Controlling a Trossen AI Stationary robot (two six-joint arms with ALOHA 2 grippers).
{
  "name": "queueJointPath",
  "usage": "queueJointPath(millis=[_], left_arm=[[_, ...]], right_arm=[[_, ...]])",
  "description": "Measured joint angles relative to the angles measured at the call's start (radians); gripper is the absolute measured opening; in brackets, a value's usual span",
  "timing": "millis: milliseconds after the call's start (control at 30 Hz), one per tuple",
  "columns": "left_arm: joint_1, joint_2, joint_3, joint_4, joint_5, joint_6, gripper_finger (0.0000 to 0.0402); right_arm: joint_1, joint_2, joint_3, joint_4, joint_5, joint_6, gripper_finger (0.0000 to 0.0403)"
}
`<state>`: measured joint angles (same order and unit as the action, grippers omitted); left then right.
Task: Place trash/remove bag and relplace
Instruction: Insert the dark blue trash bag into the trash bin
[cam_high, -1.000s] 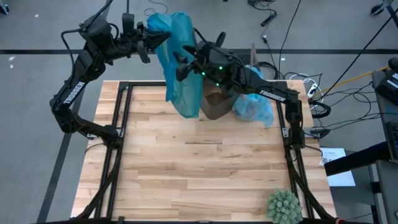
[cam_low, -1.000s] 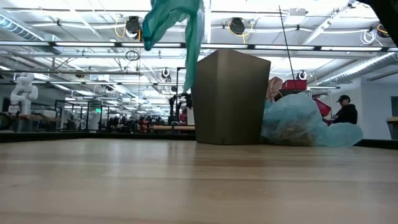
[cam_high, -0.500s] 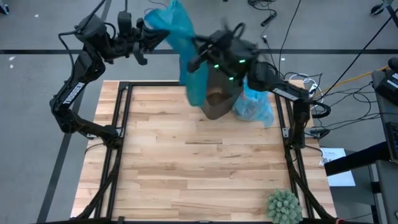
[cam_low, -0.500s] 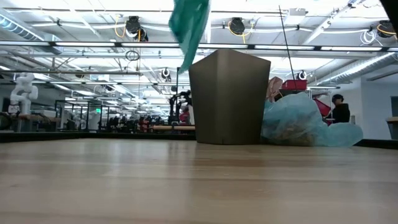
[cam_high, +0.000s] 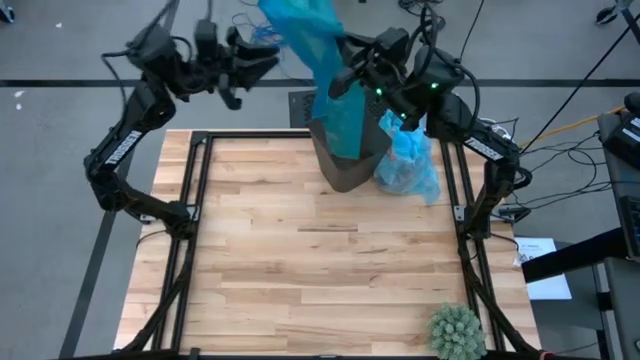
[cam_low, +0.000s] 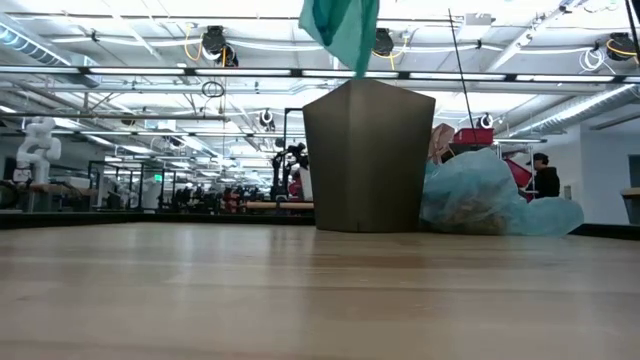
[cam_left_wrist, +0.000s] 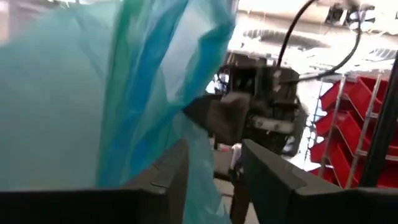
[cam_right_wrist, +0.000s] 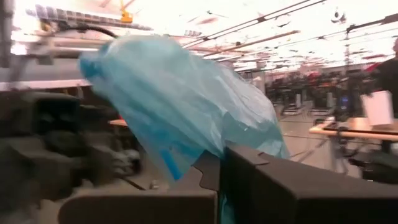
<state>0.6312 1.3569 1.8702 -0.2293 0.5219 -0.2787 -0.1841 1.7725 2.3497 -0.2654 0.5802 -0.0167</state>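
A dark bin (cam_high: 347, 170) (cam_low: 370, 160) stands at the table's far edge. High over its mouth hangs a darker blue-green bag (cam_high: 322, 45) (cam_low: 345, 25) (cam_right_wrist: 180, 106), with my right gripper (cam_high: 347, 82) (cam_right_wrist: 221, 167) shut on it. My left gripper (cam_high: 262, 63) (cam_left_wrist: 214, 180) stands open to the left of that bag (cam_left_wrist: 93, 93), apart from it in the high view. The full pale-blue bag (cam_high: 410, 165) (cam_low: 485, 200) rests on the table against the bin's right side. The trash is hidden. My right gripper pinches the blue-green bag's upper part (cam_right_wrist: 208, 155) between its two shut fingers, coming roughly level from the table's right. The bag is lifted clear and hangs slack below the fingers. Its lower end (cam_low: 358, 62) is just above the bin's rim.
A spiky green ball (cam_high: 456, 331) sits at the table's near right corner. The wooden tabletop (cam_high: 300, 270) spreads bare between it and the bin. Cables and stands lie on the floor beyond the far edge.
My right gripper has risen and gone toward the far right with the blue-green bag, which has swung from left of the bin to above its mouth. My left gripper has let go of the bag's top and stays near where it was.
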Motion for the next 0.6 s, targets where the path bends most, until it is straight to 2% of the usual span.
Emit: queueJointPath(millis=[167, 367, 533, 600], left_arm=[[-0.032, 0.062, 0.0, -0.002, -0.004, -0.001, 0.0188], [-0.024, 0.074, 0.0, -0.007, -0.096, 0.015, 0.0225], [-0.016, 0.03, 0.0, -0.139, -0.144, 0.083, 0.0235], [-0.02, 0.006, 0.0, -0.204, -0.193, 0.118, 0.0235]], right_arm=[[0.001, 0.0, 0.0, 0.0, -0.025, 0.031, 0.0], [0.01, -0.001, 0.0, 0.002, -0.039, 0.031, 0.0], [0.009, -0.022, 0.0, 0.001, -0.041, 0.028, 0.0], [0.009, -0.036, 0.0, 0.003, -0.041, 0.025, 0.0]])
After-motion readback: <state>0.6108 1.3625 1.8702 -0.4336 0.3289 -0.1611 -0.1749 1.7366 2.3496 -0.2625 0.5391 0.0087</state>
